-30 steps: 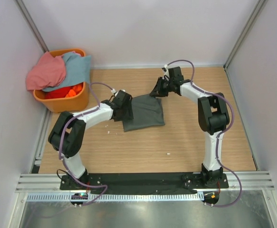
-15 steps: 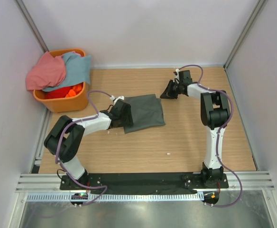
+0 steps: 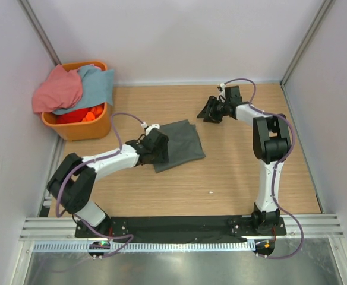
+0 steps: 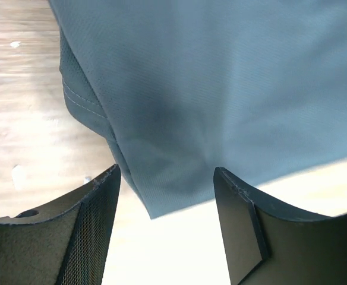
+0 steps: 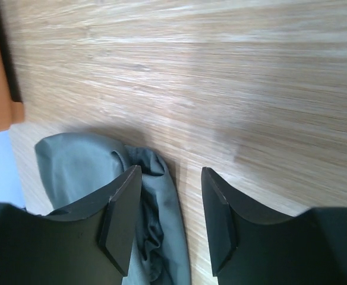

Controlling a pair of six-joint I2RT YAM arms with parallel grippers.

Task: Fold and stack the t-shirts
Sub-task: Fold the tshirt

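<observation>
As dark grey soft-cloth t-shirt (image 3: 185, 139) lies folded, left gripper (image 4: 166, 172) straddles corner, jaws spread, likely to pinch; right gripper (image 5: 170, 172) spread, empty.

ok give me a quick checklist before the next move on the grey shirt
1. Left end effector open: ok, a corner of the dark grey t-shirt lies between the jaws, not pinched.
2. Right end effector open and empty: ok.
3. Right end effector off the shirt: ok, top view shows a gap.
4. Fold tidy: not ok, one edge looks bunched in the right wrist view.
5. Salmon-pink t-shirt and light blue t-shirt in the orange basket: ok.
</observation>
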